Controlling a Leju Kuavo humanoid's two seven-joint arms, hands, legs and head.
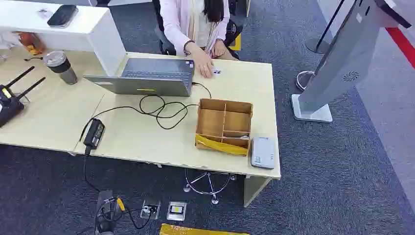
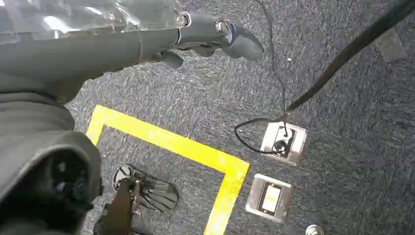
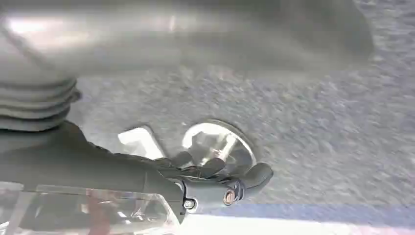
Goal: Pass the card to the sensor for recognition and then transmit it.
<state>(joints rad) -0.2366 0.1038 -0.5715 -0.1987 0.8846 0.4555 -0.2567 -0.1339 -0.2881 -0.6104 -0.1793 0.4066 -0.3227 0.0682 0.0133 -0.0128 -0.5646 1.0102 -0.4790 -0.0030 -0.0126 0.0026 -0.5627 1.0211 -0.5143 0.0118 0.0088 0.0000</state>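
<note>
Router (image 1: 11, 100): black, with two antennas, at the left edge of the head view on the pale wooden desk (image 1: 54, 117).
Cup (image 1: 61, 67): a lidded takeaway cup, upper left of the frame, beside the white raised shelf (image 1: 93, 27), which carries a dark case (image 1: 62, 15).
Power brick (image 1: 94, 133): black, near the desk's front edge, left of centre; its cable (image 1: 161, 110) loops across the desk toward the laptop.
Laptop (image 1: 147, 76): grey, open, upper centre of the frame.
Person (image 1: 193, 22): seated behind the desk at the top centre, in a pale pink top, one hand (image 1: 204, 66) resting on the desk just right of the laptop.
Card (image 1: 216, 72): a small white item just beside the person's hand; too small to read.
Box (image 1: 224, 126): a cardboard organiser with dividers, centre right, a yellow strip lying along its front edge.
Sensor (image 1: 263, 152): a flat light-grey reader touching the box's right side, at the desk's front right corner.
Kiosk (image 1: 342, 58): a tilted grey stand on the carpet, upper right.
Left hand (image 2: 215, 36): in the left wrist view it hangs over grey carpet with yellow floor tape (image 2: 195, 152) and two floor sockets (image 2: 284, 142); its fingers are open and hold nothing.
Right hand (image 3: 220, 183): in the blurred right wrist view it hangs above the carpet with fingers open.
</note>
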